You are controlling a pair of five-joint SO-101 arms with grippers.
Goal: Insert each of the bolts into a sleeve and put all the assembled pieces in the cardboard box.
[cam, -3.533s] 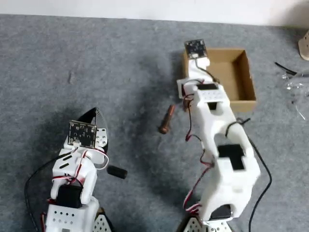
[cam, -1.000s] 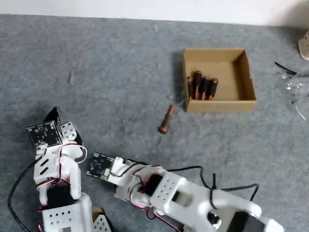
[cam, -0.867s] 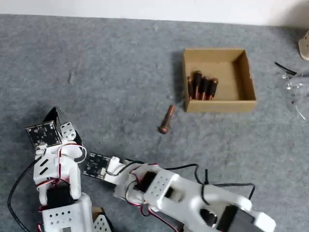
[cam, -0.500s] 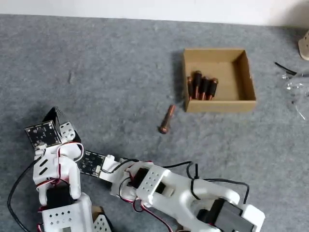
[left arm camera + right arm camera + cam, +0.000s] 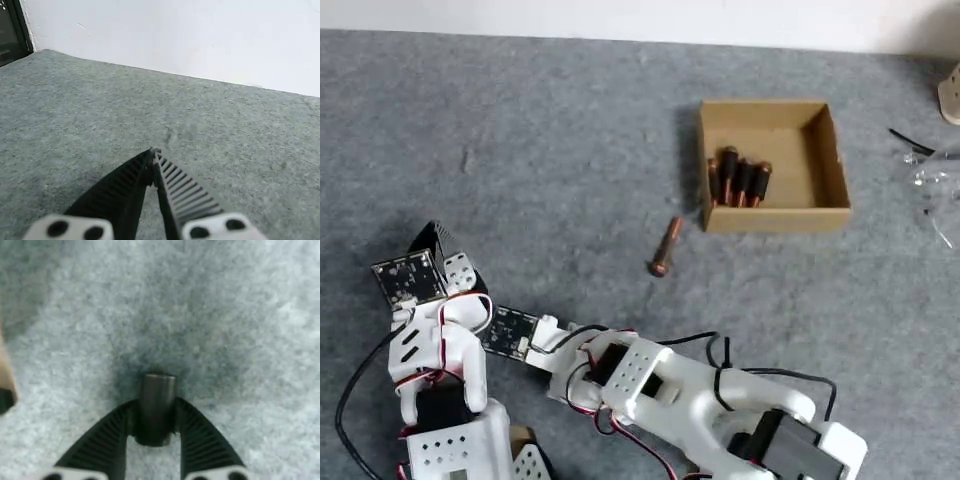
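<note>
At the near left of the grey tabletop (image 5: 570, 150) your left arm (image 5: 440, 370) sits folded back. Its left hand (image 5: 152, 155) is closed on nothing: the two ribbed black fingers meet at their tips and point toward the far side over bare tabletop.

Just to the right, your right arm (image 5: 670, 390) lies low along the near edge, stretched from the near right toward the left arm. Its wrist board ends just beside the left arm. Your right hand (image 5: 157, 412) is closed around a dark sleeve (image 5: 159, 390), with one black finger against each side of it. The sleeve's end pokes out past the fingertips, and you cannot tell whether it rests on the tabletop or hangs just above it.

Further right, near the middle, one copper-coloured bolt (image 5: 665, 247) lies loose on the tabletop. It is on a slant with its head at the near end, close to the near left corner of the cardboard box (image 5: 775, 218) but not touching it.

The box stands open, and four assembled pieces (image 5: 738, 178) lie side by side on its floor, packed against the left wall in the near half.

At the right edge, a few thin wires (image 5: 920, 160) lie on the tabletop beyond the box
</note>
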